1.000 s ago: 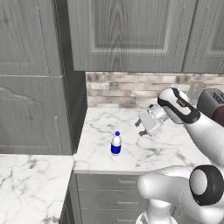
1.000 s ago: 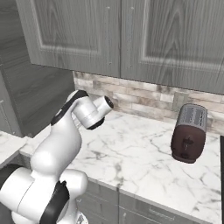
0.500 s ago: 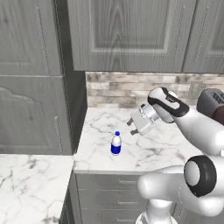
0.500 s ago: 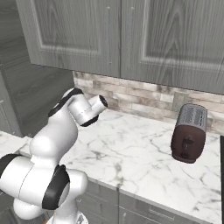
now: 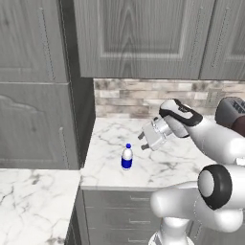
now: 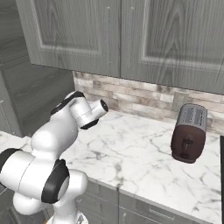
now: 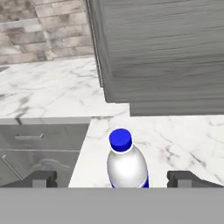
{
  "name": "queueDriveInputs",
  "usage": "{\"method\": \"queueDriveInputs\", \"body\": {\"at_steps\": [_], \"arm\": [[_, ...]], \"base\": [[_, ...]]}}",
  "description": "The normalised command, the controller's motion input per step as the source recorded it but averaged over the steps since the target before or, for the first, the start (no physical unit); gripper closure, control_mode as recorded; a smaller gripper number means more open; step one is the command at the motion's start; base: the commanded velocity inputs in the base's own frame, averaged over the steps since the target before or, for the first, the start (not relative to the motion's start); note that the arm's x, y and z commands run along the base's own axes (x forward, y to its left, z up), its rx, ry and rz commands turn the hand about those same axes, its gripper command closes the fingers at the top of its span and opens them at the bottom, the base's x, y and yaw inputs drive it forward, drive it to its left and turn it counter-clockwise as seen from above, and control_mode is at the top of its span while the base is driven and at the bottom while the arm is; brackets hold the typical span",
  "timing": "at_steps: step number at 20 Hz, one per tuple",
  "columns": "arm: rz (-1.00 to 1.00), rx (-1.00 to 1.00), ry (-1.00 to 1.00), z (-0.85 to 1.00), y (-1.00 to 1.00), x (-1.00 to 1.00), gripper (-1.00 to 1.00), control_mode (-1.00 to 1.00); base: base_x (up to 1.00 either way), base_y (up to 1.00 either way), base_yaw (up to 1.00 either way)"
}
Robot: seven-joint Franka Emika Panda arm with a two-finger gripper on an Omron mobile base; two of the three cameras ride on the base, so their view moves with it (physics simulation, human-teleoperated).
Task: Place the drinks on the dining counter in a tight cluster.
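Marble desk (image 5: 158, 167) under grey cabinets carries the small clear water bottle (image 5: 127, 157) with blue cap and label, upright near its front left edge, base cut off in hand view, toaster (image 6: 189, 132) at far right, hand (image 5: 147, 139) hovering just beside bottle with fingers spread wide apart.

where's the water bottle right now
The water bottle stands upright on the marble worktop, near its left front corner by the tall cabinet, ahead of the open hand.
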Motion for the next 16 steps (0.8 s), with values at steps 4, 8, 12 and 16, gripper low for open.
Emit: {"method": "queueDriveInputs", "body": {"at_steps": [4, 8, 12, 16], "arm": [[0.01, 0.12, 0.0, -0.58, 0.0, 0.34, -1.0, -1.0], [0.1, 0.22, -0.07, -0.5, -0.04, 0.36, -1.0, -1.0], [0.14, 0.23, -0.07, -0.17, -0.01, 0.14, -1.0, -1.0], [0.15, 0.11, -0.03, 0.03, 0.0, -0.1, -1.0, -1.0]], "base": [[0.0, 0.0, 0.0], [0.0, 0.0, 0.0], [0.0, 0.0, 0.0], [0.0, 0.0, 0.0]]}}
